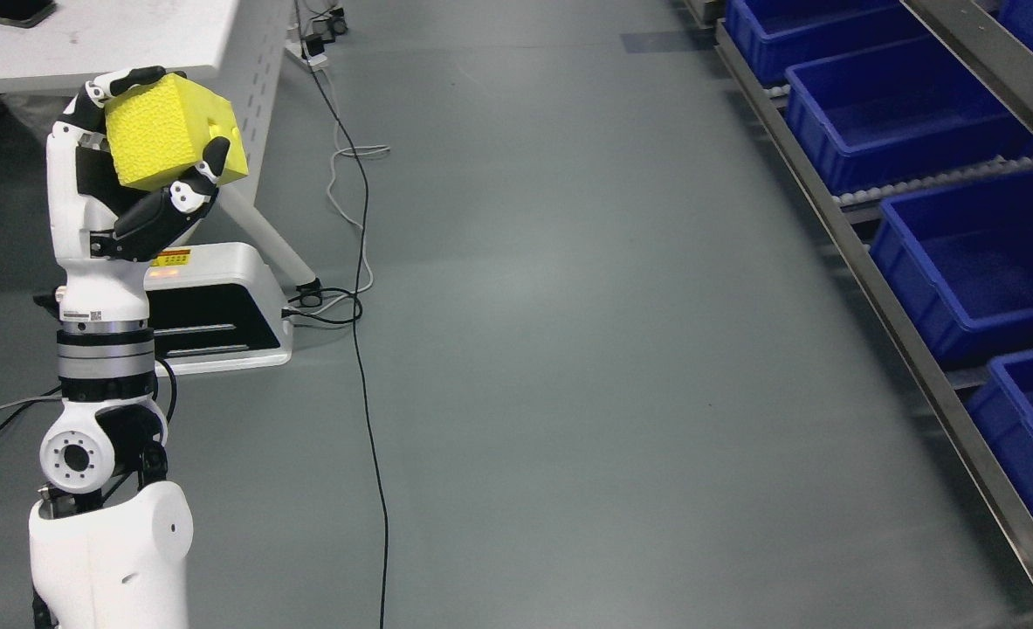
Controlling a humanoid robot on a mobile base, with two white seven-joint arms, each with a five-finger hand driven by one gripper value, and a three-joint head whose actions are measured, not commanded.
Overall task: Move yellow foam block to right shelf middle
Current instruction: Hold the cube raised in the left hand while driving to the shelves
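- The robot's white left arm rises from the lower left, and its black-and-white left hand (123,166) is held up with the fingers (186,194) curled around a yellow textured foam block (171,131).
- Behind the block stands a white table (132,35), and below it a white floor unit with a black opening (219,306).
- A thin black cable (368,376) runs down the grey floor (586,332).
- On the right, blue plastic bins (979,253) sit in a row on a metal-framed shelf (883,297), well apart from the hand.
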